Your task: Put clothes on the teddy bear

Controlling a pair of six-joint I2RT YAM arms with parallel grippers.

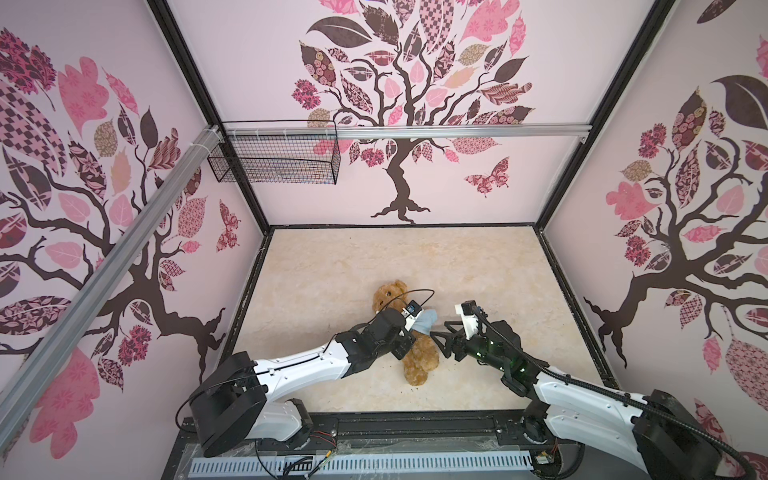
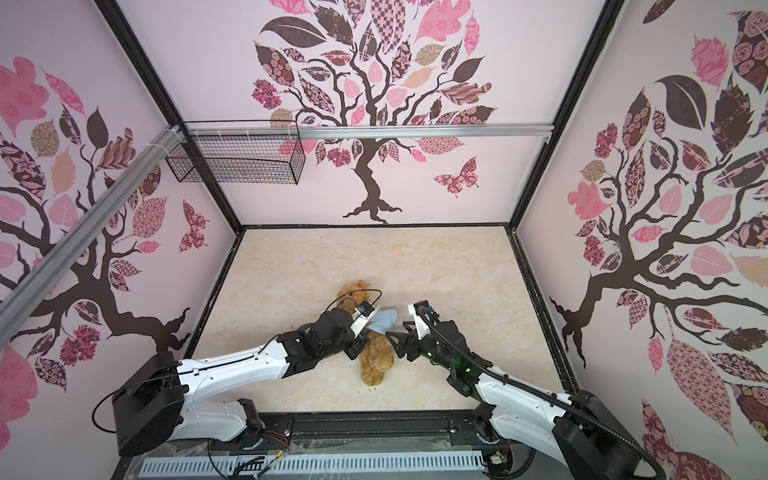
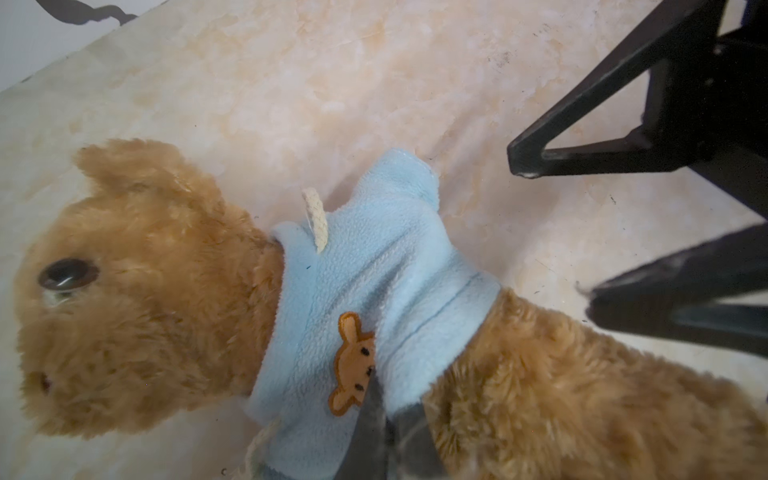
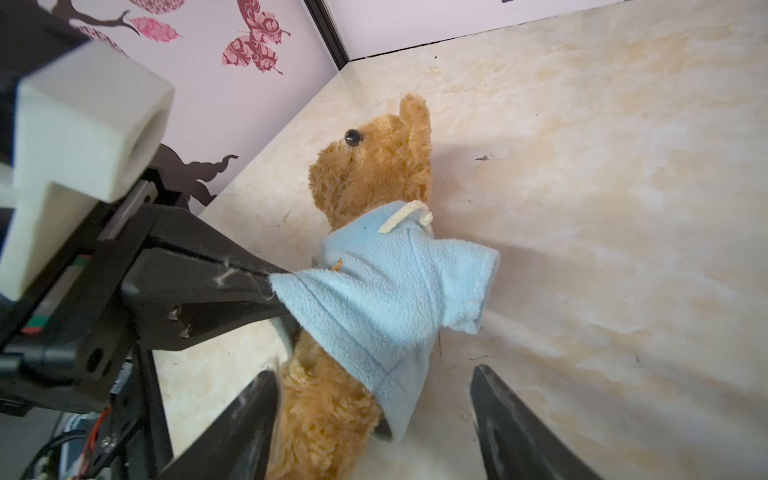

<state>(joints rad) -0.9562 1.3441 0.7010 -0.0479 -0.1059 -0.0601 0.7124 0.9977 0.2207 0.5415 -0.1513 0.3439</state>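
Teddy bear point(image 1: 422, 359): lies on the table point(image 1: 374, 257) near its front middle, head toward the back wall and legs toward the arm bases, between the 2 grippers in both top views.
Head: shown in profile in the right wrist view, with 1 dark eye point(image 4: 353, 137) visible.
Shirt point(image 3: 374, 270): light-blue fleece, already over the head. It sits around the neck and chest, leaving the brown belly and legs bare.
Sleeve point(image 4: 473, 286): sticks out sideways from the shoulder, resting on the table.
Patch point(image 3: 351, 365): orange bear face on the shirt front, partly covered by the left gripper's dark fingers.
Cord point(image 3: 316, 220): short cream cord at the collar.
Left gripper point(image 4: 266, 280): pressed together on the shirt's hem at the bear's front. It pinches the fleece and draws that edge away from the body.
Right gripper point(image 3: 550, 229): fingers spread wide and holding nothing, just beside the bear's lower body. In the right wrist view the 2 fingers stand on either side of the shirt's lower hem. Whether the nearer one touches the fur cannot be told.
Basket point(image 1: 274, 158): black wire, hung on the rail at the back left corner, well apart from the bear.
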